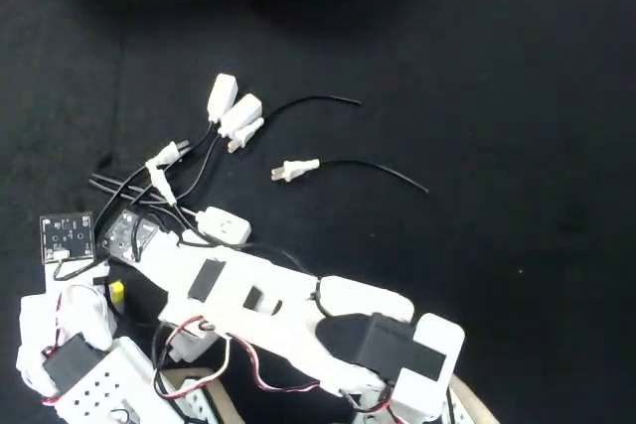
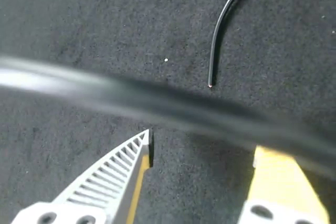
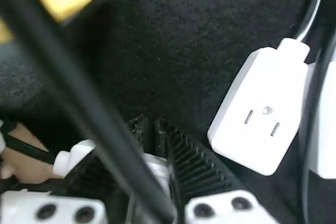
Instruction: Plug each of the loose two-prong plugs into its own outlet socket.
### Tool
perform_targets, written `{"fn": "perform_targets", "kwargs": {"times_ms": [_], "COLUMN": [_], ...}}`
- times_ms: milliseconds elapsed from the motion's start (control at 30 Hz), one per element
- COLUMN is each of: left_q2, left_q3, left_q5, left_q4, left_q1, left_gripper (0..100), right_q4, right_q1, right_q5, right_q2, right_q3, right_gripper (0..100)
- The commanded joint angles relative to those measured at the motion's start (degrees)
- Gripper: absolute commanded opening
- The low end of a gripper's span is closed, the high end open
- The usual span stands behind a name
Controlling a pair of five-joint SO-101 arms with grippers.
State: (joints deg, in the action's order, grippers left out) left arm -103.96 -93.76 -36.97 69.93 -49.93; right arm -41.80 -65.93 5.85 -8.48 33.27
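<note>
Near mid-worktop [image 1: 497, 67] in the high view, loose plug [image 1: 295, 170] lies flat, prongs toward 9 o'clock, black cord [image 1: 383, 168] trailing toward 3. At 10 o'clock from it sit the upper socket [image 1: 221, 96] and lower socket [image 1: 241, 112], side by side. A second plug [image 1: 245, 134] is right against the lower one; I can't tell if it is seated. Toward 9 o'clock, a third plug [image 1: 164, 156] and fourth plug [image 1: 162, 186] lie among tangled cords. At 7 o'clock from the loose plug, a third socket [image 1: 224, 225] lies just beside my right arm [image 1: 248, 295]; the right wrist view shows its slots bare. My right tool [image 3: 155, 129] is low near that socket, fingers pressed together, nothing seen between them. My left tool [image 2: 202, 153] has its fingers apart and holds nothing, above dark worktop with a thin cord end [image 2: 211, 72] nearby.
</note>
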Motion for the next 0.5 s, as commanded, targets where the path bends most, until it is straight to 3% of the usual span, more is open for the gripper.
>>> {"fn": "perform_targets", "kwargs": {"times_ms": [0,267,467], "left_q2": [-0.44,-0.44,-0.44], "left_q3": [1.19,1.80,1.80], "left_q5": [0.62,0.62,0.44], "left_q4": [0.26,-0.18,-0.26], "left_q1": [-0.40,-0.48,-0.57], "left_gripper": [31,31,31], "right_q4": [0.70,0.44,-3.08], "right_q1": [-1.32,1.76,1.93], "right_q5": [2.29,3.87,5.10], "right_q2": [-1.01,0.22,11.38], "right_q3": [-0.31,-1.89,-2.07], "right_gripper": [5.3,17.7,29.1]}}
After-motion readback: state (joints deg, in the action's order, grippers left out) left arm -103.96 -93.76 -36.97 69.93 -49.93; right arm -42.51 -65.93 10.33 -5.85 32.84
